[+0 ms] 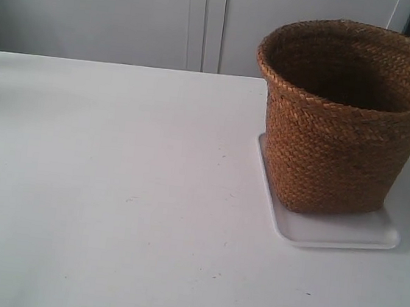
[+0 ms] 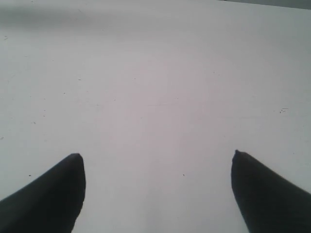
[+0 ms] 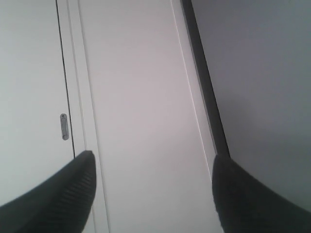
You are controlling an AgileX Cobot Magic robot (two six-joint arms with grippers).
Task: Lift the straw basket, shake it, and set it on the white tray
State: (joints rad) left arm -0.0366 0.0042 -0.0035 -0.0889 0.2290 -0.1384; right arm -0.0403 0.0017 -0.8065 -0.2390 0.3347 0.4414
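The brown woven straw basket (image 1: 342,117) stands upright on the white tray (image 1: 337,231) at the right of the exterior view; its base covers most of the tray. No arm shows in the exterior view. In the left wrist view my left gripper (image 2: 158,158) is open, its dark fingertips (image 2: 58,189) wide apart over bare white table with nothing between them. My right gripper (image 3: 153,158) is open too, facing a white cabinet door; neither the basket nor the tray appears in either wrist view.
The white table (image 1: 112,187) stretches left of the tray. White cabinet doors (image 1: 132,12) stand behind the table. The right wrist view shows a door with a small metal keyhole plate (image 3: 64,126) and a dark vertical edge (image 3: 206,87).
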